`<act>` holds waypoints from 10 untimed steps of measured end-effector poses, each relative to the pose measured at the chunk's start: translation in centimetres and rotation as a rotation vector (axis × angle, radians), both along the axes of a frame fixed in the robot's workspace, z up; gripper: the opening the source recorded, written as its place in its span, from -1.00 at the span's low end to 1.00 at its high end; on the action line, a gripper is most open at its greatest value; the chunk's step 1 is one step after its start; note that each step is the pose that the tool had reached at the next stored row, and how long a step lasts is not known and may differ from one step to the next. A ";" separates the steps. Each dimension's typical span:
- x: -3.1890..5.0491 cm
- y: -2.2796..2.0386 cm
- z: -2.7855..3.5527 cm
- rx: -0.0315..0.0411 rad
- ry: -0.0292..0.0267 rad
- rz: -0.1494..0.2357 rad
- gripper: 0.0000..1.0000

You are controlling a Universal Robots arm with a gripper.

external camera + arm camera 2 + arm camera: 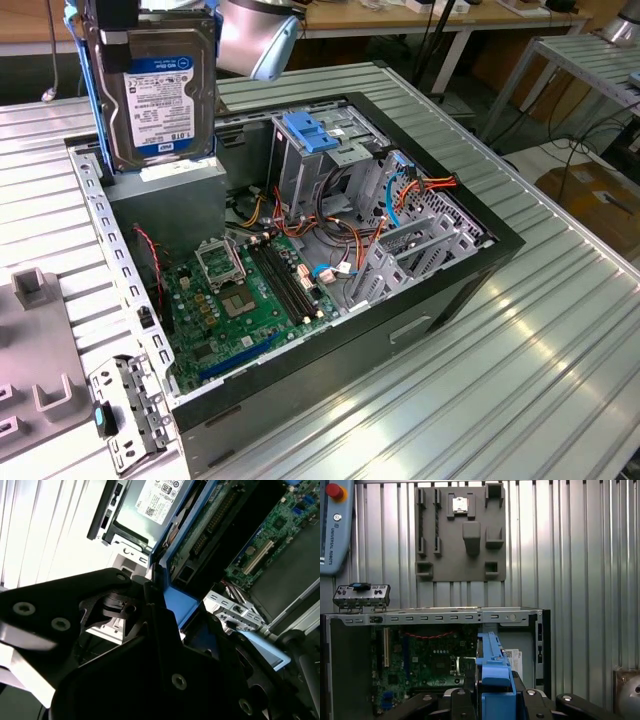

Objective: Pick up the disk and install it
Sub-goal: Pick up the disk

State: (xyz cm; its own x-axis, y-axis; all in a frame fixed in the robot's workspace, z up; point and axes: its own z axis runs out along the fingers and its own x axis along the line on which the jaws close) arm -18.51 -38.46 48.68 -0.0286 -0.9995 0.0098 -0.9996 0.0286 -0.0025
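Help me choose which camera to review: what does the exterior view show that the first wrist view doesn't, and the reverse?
Exterior view: the label face of the disk, held upright, and the cage with a blue handle. First wrist view: the disk edge-on, clamped in the gripper, and a pendant with a red button. Both: the open computer case, its motherboard and the grey fixture plate.

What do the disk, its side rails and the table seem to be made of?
The disk is likely metal: a dull silver body with a glossy, paper-like label. Its side rails are probably plastic: uniformly bright blue with a smooth moulded look. The table appears to be aluminium or a similar metal: silver ribbed profiles with a soft sheen.
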 end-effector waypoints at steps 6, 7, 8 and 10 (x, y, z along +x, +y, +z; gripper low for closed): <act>0.25 -0.18 -0.13 0.0026 -0.0259 0.000 -0.26; 0.43 -0.18 -0.15 0.0027 -0.0279 0.000 -0.26; 0.53 -0.18 -0.15 0.0027 -0.0284 0.000 -0.26; 0.74 -0.19 -0.17 0.0027 -0.0289 0.000 -0.26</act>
State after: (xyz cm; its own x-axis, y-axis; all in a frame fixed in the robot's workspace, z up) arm -17.77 -38.65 48.51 -0.0286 -0.9996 0.0063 -0.9991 0.0284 -0.0313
